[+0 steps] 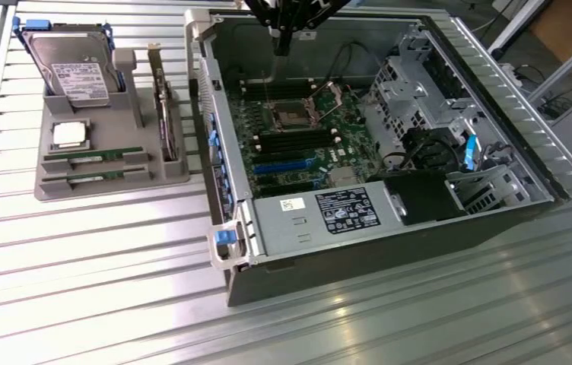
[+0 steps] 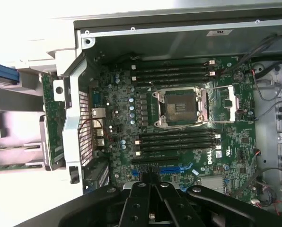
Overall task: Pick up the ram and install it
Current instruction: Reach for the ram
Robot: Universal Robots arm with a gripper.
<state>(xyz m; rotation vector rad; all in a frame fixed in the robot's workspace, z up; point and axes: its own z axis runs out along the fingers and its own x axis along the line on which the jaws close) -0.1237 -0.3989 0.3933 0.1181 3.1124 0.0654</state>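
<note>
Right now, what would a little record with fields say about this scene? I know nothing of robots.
setting: open computer case on a slatted metal table
gripper: hangs over the case, above the motherboard
ram sticks: two, lying side by side in the gray parts holder beside the case
memory slots: look empty, on either side of the empty processor socket
also in holder: hard drive, processor chip, upright card
progress: no ram installed yet
</note>
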